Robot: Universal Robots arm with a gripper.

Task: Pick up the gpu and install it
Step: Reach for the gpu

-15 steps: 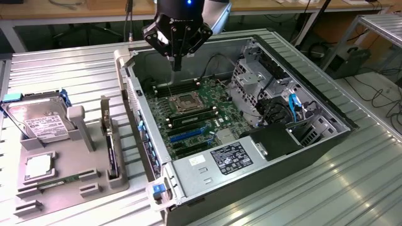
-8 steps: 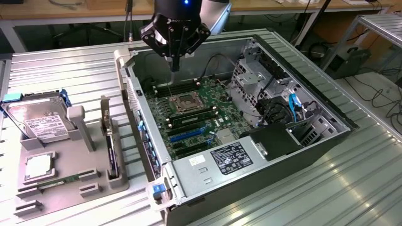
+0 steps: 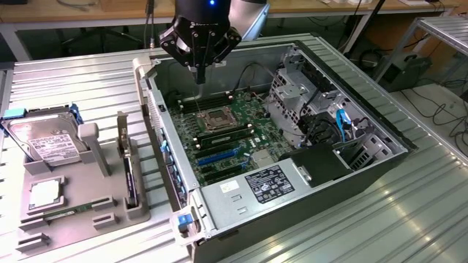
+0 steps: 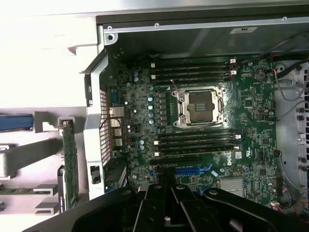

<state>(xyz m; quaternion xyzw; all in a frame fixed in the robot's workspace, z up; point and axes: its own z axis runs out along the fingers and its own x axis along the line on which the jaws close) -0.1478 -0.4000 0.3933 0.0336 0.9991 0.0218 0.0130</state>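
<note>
The gpu [image 3: 129,175] stands on its edge in a slot of the grey holder [image 3: 80,224], at the exterior view's left of the open computer case [image 3: 307,203]. In the wrist view the gpu [image 4: 70,162] is a thin green-edged strip beside the case's rear wall. My gripper [image 3: 199,76] hangs above the middle of the motherboard [image 3: 241,145], fingers shut together with nothing between them. Its black body and shut fingertips [image 4: 166,181] look down over the memory slots. The gripper is apart from the gpu, over the inside of the case.
The holder also carries a silver hard drive [image 3: 44,139], a processor chip [image 3: 45,193] and a green memory stick [image 3: 69,210]. Inside the case are the open processor socket [image 3: 218,118], a drive cage [image 3: 296,96], cables and the power supply [image 3: 267,183]. Ribbed metal table all round.
</note>
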